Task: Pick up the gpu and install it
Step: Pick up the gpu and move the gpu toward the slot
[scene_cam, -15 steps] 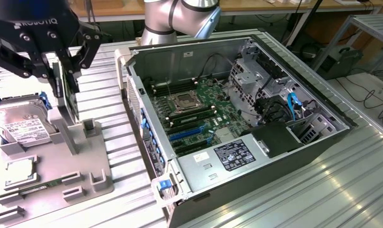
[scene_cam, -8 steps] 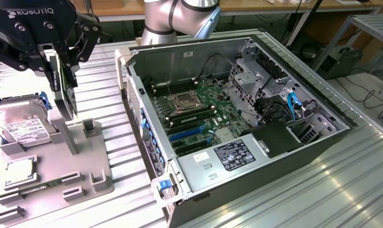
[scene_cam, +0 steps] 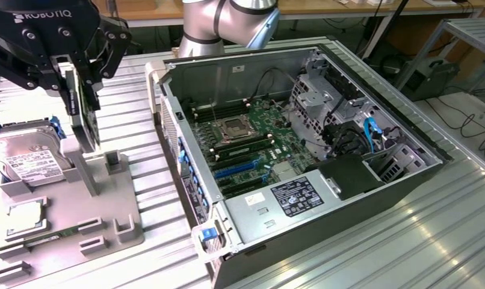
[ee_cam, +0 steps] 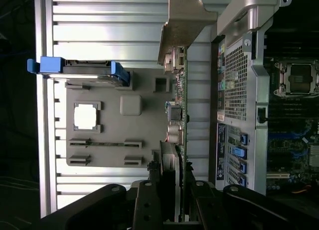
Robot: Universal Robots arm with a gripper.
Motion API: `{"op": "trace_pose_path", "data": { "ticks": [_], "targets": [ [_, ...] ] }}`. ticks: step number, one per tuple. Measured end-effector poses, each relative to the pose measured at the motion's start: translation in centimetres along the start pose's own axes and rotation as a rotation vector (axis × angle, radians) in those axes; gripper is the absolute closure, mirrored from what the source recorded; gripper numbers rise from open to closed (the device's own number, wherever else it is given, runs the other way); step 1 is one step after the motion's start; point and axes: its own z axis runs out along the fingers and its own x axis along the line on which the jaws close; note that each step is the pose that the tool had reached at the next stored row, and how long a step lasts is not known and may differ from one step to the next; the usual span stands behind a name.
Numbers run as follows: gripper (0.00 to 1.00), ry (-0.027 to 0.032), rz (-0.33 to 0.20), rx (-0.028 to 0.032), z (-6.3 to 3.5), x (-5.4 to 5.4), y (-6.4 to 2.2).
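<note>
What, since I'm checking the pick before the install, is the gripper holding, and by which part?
The gripper holds the gpu, pinched by its upper edge; it hangs upright over the grey fixture.

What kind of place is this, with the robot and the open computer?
Most likely a robotics lab or workshop. A robot arm stands by an opened computer case on a ribbed metal table, its gripper holds the gpu above a grey parts tray, and cables trail across the floor.

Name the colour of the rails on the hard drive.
Blue; the rails show best in the wrist view.
</note>
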Motion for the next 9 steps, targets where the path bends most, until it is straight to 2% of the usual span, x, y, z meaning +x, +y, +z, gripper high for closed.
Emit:
{"op": "trace_pose_path", "data": {
  "ticks": [9],
  "targets": [
    [0.73,0.0,0.0,0.0001,0.01,-0.62,0.0]
  ]
}}
